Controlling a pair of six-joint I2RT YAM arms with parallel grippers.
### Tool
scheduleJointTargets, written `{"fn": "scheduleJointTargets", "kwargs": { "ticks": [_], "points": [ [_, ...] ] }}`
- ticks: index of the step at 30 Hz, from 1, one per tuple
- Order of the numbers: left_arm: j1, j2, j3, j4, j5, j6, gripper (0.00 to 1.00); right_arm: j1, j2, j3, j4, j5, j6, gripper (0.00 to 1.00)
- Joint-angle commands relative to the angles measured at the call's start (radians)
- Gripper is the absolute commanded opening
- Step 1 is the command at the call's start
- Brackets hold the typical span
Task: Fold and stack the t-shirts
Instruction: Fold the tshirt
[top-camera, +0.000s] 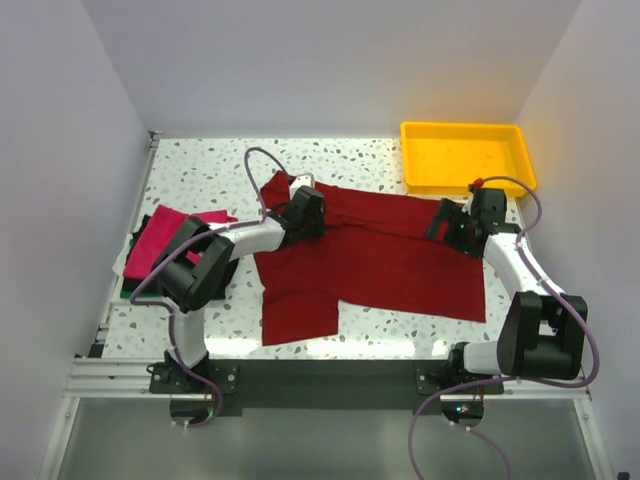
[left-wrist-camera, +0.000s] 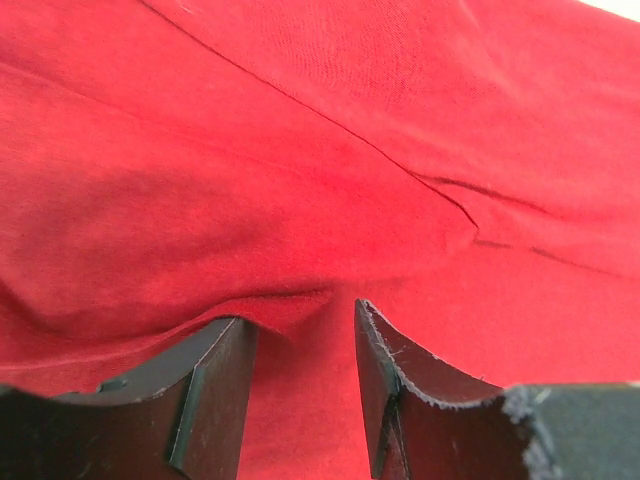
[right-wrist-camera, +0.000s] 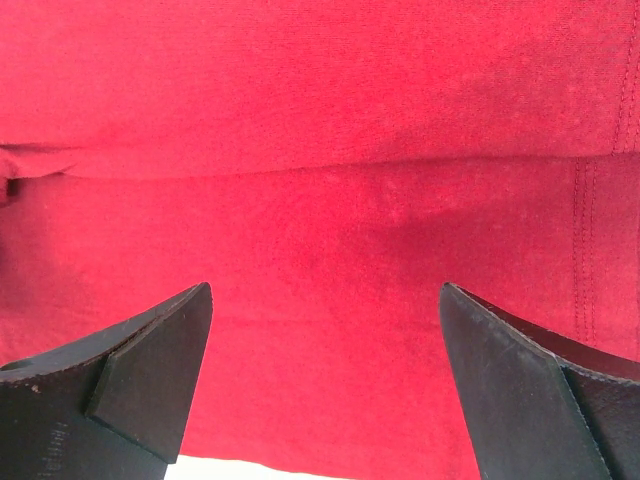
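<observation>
A dark crimson t-shirt lies spread across the middle of the table, its top part folded over. My left gripper sits low on its upper left part. In the left wrist view the left gripper is open a little, with a raised fold edge of the shirt at the left fingertip. My right gripper is over the shirt's upper right edge. In the right wrist view the right gripper is wide open just above the cloth. A folded magenta-pink t-shirt lies on a dark folded one at the far left.
A yellow plastic tray stands at the back right, just behind my right gripper. The white speckled table shows around the shirts. White walls close in the left, back and right sides.
</observation>
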Motion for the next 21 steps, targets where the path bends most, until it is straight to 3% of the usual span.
{"fn": "scheduleJointTargets", "kwargs": {
  "ticks": [1,7,11,13,21],
  "points": [
    [-0.007,0.019,0.058,-0.069,-0.101,-0.025,0.48,0.0,0.008,0.006,0.018,-0.002,0.003,0.99],
    [-0.007,0.044,0.094,-0.105,-0.124,-0.027,0.33,0.0,0.019,0.009,0.02,0.001,0.005,0.99],
    [-0.008,0.039,0.091,-0.098,-0.077,-0.023,0.06,0.001,0.017,0.01,0.017,0.007,0.003,0.99],
    [-0.013,0.021,0.086,-0.095,-0.032,-0.023,0.0,0.001,0.014,0.01,0.012,0.012,0.002,0.99],
    [-0.034,-0.073,0.072,-0.152,0.019,-0.089,0.0,0.0,0.005,0.015,-0.02,0.012,0.003,0.99]
  ]
}}
